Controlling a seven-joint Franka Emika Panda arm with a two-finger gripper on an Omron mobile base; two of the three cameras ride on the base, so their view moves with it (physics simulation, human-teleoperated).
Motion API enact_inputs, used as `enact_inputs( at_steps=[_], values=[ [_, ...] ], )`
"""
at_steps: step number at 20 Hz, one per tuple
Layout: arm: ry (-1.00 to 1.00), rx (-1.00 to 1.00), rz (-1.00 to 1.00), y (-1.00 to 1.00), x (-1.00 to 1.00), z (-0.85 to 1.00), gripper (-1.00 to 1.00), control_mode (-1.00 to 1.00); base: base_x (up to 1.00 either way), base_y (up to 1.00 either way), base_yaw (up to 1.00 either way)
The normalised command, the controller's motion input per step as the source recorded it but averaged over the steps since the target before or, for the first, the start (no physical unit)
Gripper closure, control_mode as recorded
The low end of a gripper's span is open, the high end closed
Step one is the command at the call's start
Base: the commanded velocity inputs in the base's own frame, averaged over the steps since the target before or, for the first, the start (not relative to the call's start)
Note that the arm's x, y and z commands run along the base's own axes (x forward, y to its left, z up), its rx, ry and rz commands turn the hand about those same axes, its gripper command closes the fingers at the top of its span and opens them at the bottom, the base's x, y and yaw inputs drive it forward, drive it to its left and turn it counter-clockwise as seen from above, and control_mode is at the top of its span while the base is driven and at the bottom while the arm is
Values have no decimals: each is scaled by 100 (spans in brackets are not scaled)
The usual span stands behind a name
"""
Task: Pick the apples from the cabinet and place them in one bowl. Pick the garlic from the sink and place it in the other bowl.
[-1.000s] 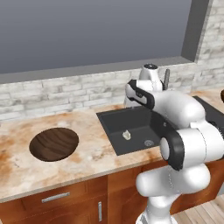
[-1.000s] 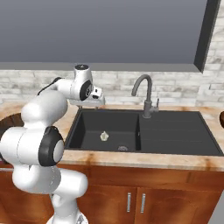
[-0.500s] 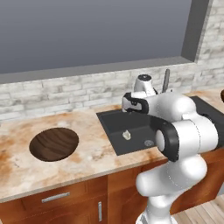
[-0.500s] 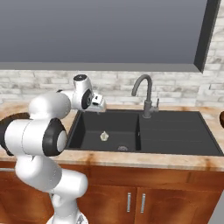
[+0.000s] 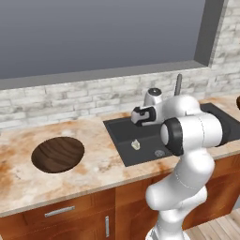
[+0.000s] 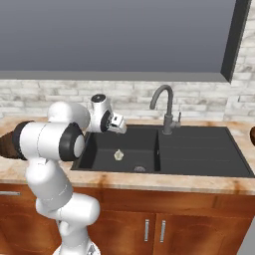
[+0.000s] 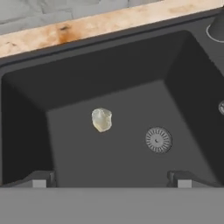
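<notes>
The garlic point(image 7: 101, 119), a small cream knobbly bulb, lies on the floor of the black sink point(image 7: 109, 74), left of the round metal drain point(image 7: 158, 140). The garlic point(image 5: 136, 145) point(image 6: 118, 155) shows in both base views too. My gripper point(image 5: 134, 119) point(image 6: 121, 127) point(image 7: 111, 179) hangs open over the basin, above the garlic and apart from it, with nothing between its fingertips point(image 7: 39, 179). The wide dark brown bowl point(image 5: 57, 153) sits on the counter left of the sink point(image 5: 123, 136). A sliver of the reddish-brown bowl point(image 5: 238, 102) shows at the right edge. The apples and the cabinet are out of view.
A grey gooseneck tap point(image 6: 167, 107) rises behind the sink point(image 6: 199, 149), right of my hand. A brick wall and a window ledge run along the back of the counter. Wooden drawers and doors sit under the marbled counter point(image 5: 28, 183).
My hand has come down from over the sink's back left edge to just over the basin. The garlic and the bowl have not moved.
</notes>
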Motion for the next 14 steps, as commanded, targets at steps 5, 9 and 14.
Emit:
enact_inputs(
  at_steps=[5, 9, 14],
  values=[
    [0, 6, -3, 0, 14, -30, -100, -100, 0, 0, 0],
    [1, 4, 6, -2, 26, -18, -100, -100, 0, 0, 0],
    [1, -2, 11, -3, 14, -15, -100, -100, 0, 0, 0]
  ],
)
